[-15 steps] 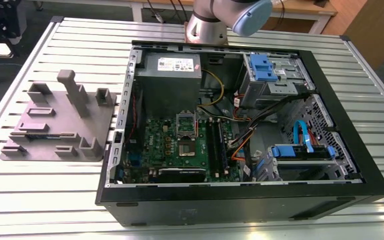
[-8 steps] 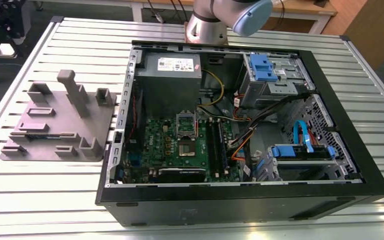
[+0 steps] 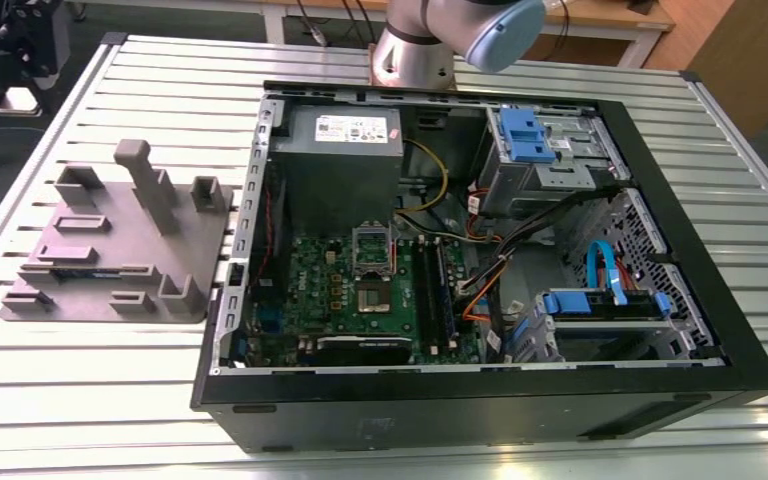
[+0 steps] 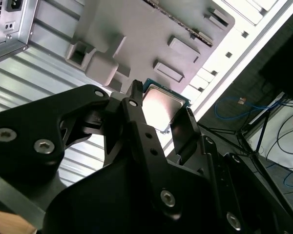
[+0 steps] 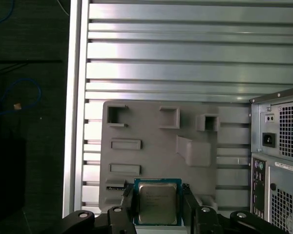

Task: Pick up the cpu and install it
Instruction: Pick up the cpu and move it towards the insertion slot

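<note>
— Okay, cpu (image 5: pixel 157 207), where?
— Pinched betw. the gripper (image 5: pixel 157 195) fingers (image 5: pixel 129 202), metal top facing the first wrist view.
— Behind it?
— Grey parts holder (image 5: pixel 151 146) on slatted table (image 5: pixel 161 53), pc case (image 5: pixel 278 146) just beside.

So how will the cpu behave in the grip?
Probably stiff: the cpu is a flat, metal-topped square. Likely slippery, since the gripper pinches just its thin edges and the top looks shiny. Light, I'd guess: it fits between two slim fingers.
</note>
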Available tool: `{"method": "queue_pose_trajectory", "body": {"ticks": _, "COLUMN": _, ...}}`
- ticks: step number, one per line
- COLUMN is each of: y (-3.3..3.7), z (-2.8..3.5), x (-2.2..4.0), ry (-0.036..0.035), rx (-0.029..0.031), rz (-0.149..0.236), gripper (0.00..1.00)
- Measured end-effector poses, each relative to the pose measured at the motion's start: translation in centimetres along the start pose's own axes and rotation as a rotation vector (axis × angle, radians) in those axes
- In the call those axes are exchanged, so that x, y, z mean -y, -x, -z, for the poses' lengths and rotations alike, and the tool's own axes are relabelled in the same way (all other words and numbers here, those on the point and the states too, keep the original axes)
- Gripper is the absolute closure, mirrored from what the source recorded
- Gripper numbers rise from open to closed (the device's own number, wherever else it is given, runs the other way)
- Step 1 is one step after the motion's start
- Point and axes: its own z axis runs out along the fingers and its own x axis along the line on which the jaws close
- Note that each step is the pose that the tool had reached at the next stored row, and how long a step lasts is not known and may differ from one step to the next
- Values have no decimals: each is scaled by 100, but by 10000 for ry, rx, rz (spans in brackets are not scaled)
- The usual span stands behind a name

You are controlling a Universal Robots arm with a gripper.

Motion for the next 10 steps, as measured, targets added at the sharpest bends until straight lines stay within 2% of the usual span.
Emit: {"method": "queue_pose_trajectory", "body": {"ticks": 10, "y": 129, "z": 1, "x": 1, "ry": 0, "rx": -7, "rz": 0, "gripper": 53}}
